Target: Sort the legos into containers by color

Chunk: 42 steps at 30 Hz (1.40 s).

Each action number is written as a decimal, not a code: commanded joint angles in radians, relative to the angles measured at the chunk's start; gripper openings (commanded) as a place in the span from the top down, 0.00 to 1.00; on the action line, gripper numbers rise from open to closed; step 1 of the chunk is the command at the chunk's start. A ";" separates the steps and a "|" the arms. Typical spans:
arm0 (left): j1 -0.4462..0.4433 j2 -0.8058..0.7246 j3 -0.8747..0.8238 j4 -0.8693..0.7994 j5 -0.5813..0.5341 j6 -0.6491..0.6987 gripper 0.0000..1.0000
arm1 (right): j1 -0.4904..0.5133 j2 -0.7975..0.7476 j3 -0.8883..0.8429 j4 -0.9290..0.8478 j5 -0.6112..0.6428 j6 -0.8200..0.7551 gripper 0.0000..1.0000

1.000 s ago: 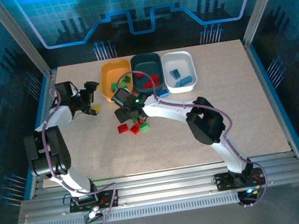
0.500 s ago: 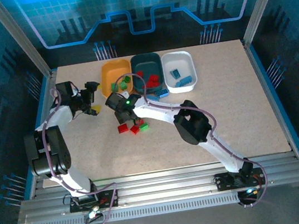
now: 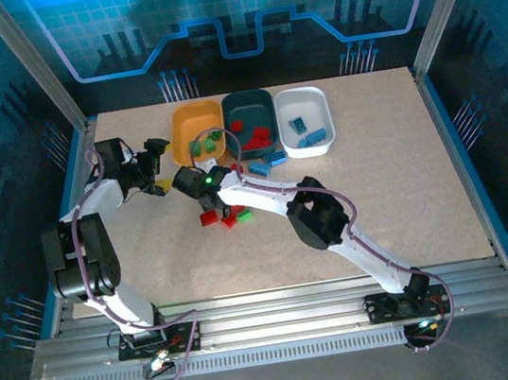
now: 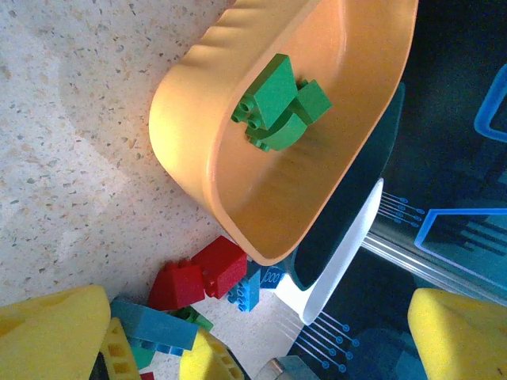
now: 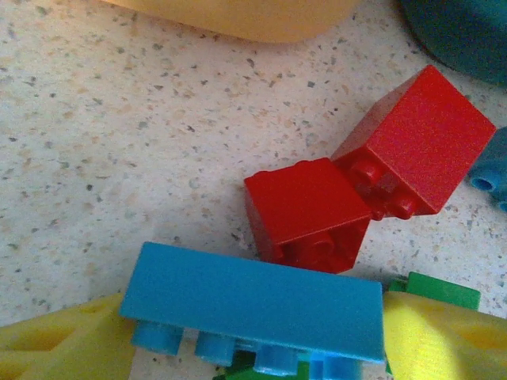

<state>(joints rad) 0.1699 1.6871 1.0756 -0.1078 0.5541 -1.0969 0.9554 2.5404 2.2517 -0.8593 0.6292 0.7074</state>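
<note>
My right gripper (image 5: 255, 328) is low over the loose legos in front of the orange-yellow container (image 3: 183, 124). Its yellow fingers (image 5: 67, 344) are closing around both ends of a long blue lego (image 5: 253, 305), but it is not yet shut on it. Two red legos (image 5: 305, 210) lie touching just beyond it, and a green one (image 5: 436, 289) peeks out beside it. The orange-yellow container (image 4: 198, 150) holds green legos (image 4: 277, 103). The teal-grey container (image 3: 265, 102) holds red legos and the white container (image 3: 302, 97) blue ones. My left gripper (image 3: 159, 166) hangs open and empty left of the orange-yellow container.
More red and green legos (image 3: 228, 219) lie on the table just in front of the right gripper (image 3: 197, 181). Two blue legos (image 3: 269, 162) sit in front of the teal-grey container. Metal frame posts stand at the table's corners.
The right arm has reached farther left, toward the orange-yellow container, and its fingers have narrowed around the long blue lego. The left arm has not moved.
</note>
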 commanded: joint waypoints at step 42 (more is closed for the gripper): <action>-0.289 0.082 0.084 -0.099 0.041 0.141 0.02 | -0.645 -0.378 -0.393 0.257 -0.280 -0.227 0.24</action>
<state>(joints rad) -0.1028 1.7535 1.1145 -0.1646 0.5663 -1.0039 0.3214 2.1269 1.7905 -0.5514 0.4717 0.5011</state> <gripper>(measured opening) 0.979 0.744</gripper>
